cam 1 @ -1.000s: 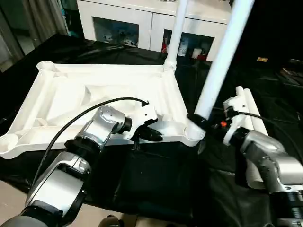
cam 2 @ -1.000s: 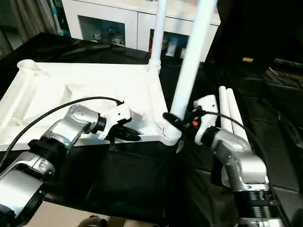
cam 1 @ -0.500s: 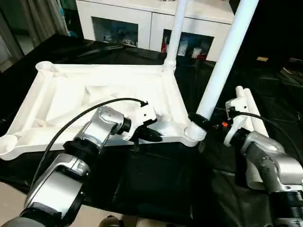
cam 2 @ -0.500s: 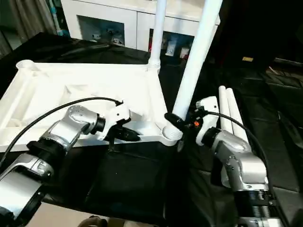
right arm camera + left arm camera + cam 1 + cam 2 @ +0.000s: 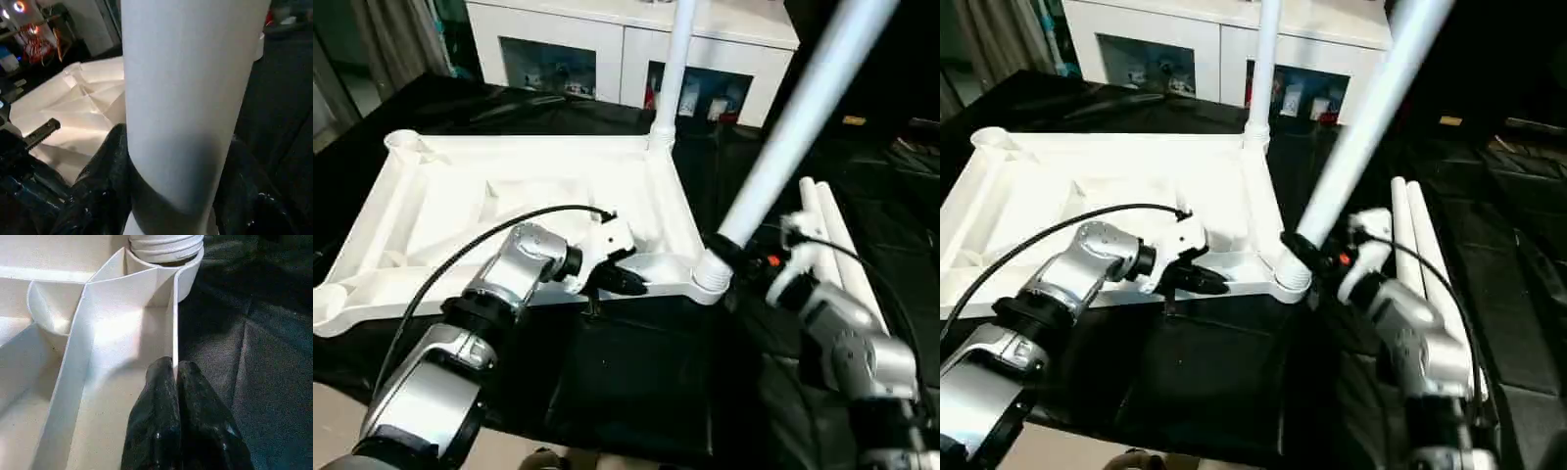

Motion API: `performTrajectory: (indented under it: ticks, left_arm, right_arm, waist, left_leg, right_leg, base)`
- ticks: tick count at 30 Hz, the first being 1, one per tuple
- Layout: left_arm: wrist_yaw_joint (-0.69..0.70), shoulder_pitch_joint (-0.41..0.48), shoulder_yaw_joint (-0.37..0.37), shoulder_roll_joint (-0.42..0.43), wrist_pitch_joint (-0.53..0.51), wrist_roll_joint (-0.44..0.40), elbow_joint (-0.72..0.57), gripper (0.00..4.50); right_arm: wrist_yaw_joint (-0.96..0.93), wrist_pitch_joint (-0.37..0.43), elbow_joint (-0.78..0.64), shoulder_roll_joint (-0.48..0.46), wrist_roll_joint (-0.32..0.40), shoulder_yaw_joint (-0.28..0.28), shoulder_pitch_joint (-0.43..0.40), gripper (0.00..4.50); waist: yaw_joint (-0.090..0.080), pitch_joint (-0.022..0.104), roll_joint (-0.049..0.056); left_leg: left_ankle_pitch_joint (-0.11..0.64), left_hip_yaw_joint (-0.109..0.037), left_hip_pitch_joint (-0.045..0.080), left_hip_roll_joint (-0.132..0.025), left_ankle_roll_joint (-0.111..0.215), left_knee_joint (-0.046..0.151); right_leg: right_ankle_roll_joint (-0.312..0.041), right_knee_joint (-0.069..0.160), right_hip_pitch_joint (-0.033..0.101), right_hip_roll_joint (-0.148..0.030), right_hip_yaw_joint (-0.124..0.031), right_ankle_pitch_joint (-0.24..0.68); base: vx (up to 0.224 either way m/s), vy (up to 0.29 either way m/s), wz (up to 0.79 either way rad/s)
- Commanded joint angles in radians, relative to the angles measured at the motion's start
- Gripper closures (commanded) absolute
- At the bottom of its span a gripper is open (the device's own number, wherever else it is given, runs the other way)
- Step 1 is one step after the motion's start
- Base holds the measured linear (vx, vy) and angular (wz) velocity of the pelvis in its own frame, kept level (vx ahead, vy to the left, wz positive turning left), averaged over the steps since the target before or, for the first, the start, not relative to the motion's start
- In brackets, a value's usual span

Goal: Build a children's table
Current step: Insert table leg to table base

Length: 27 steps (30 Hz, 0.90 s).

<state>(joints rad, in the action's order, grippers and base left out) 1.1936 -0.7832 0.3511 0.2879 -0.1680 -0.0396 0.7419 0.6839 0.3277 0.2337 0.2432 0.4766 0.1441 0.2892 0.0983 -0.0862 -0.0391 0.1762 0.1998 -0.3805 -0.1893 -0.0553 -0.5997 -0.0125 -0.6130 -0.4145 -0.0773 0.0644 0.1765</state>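
**A:** Where are we standing with the table top [image 5: 509, 196]?

**B:** It is lying upside down on the black sheet [image 5: 636, 382], ribs facing up, so the corner sockets are open to us. One leg [image 5: 671, 69] is already standing upright in the far corner socket.

**A:** And what are we doing with our left gripper [image 5: 628, 282]?

**B:** We are pinching the thin near rim [image 5: 173, 328] of the top with it, fingers [image 5: 161, 431] clenched on either side of that wall, close beside the near right corner. We judge we are pinning the top down there so it is not sliding or tipping while the next leg is going in.

**A:** So the right gripper [image 5: 736, 257] is doing the fitting?

**B:** Yes. It is grasping a second leg [image 5: 798, 127] low on the tube, just above the near right socket [image 5: 708, 277], one finger [image 5: 98, 196] showing on each side. The foot of the tube is sitting at the socket, but the tube is leaning away to the right instead of standing straight like the far one.

**A:** Why are we gripping it so low?

**B:** Probably to steer the end into the socket. We reckon it needs righting before it seats.

**A:** And the rest?

**B:** Two spare legs [image 5: 832, 235] are lying side by side on the sheet just beyond our right arm, near at hand for the two empty left sockets.
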Motion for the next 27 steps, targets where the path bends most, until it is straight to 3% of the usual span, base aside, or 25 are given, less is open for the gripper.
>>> performTrajectory:
  ticks: [1,2,11,15,20,27]
  left_arm:
    - [-0.027,0.015,-0.027,-0.013,0.004,0.014,0.014,4.5]
    - [-0.029,0.014,-0.028,-0.013,0.007,0.014,0.015,4.5]
    - [-0.042,0.003,-0.034,-0.025,0.018,0.014,0.035,4.5]
    - [-0.039,0.002,-0.033,-0.025,0.022,0.013,0.036,4.5]
    - [-0.033,0.001,-0.028,-0.02,0.031,0.008,0.04,4.5]
    - [-0.027,0.0,-0.012,-0.008,0.06,-0.013,0.05,4.5]
  right_arm:
    - [0.004,-0.024,0.007,-0.012,0.002,0.009,-0.046,2.64]
    - [0.003,-0.035,0.006,-0.015,-0.001,0.009,-0.053,2.64]
    - [0.008,-0.22,0.005,-0.033,-0.101,-0.043,-0.161,2.64]
    - [0.013,-0.243,-0.001,-0.026,-0.125,-0.064,-0.182,2.64]
    - [0.035,-0.228,-0.019,0.001,-0.138,-0.097,-0.181,2.64]
    - [0.102,-0.145,-0.04,0.063,-0.131,-0.14,-0.123,2.64]
  waist:
    - [0.001,0.067,0.004]
    - [0.002,0.068,0.009]
    - [0.005,0.068,0.013]
    - [0.004,0.065,0.014]
    - [0.001,0.062,0.013]
    - [-0.002,0.065,0.002]
  left_leg:
    - [0.22,-0.024,0.022,-0.049,0.03,0.082]
    - [0.226,-0.026,0.023,-0.05,0.027,0.083]
    - [0.254,-0.027,0.021,-0.049,0.03,0.087]
    - [0.285,-0.029,0.022,-0.05,0.027,0.091]
    - [0.327,-0.031,0.027,-0.05,0.019,0.096]
    - [0.263,-0.027,0.025,-0.051,0.041,0.094]
  right_leg:
    - [-0.232,0.078,0.049,-0.084,-0.052,0.202]
    - [-0.232,0.078,0.05,-0.084,-0.051,0.206]
    - [-0.213,0.085,0.048,-0.084,-0.051,0.247]
    - [-0.197,0.093,0.046,-0.083,-0.051,0.304]
    - [-0.178,0.103,0.045,-0.086,-0.052,0.378]
    - [-0.194,0.096,0.051,-0.084,-0.052,0.309]
  base:
    - [0.0,0.0,0.0]
    - [0.0,0.0,0.0]
    - [0.0,0.0,0.0]
    - [0.0,0.0,0.0]
    - [0.0,0.0,0.0]
    - [0.0,0.0,0.0]
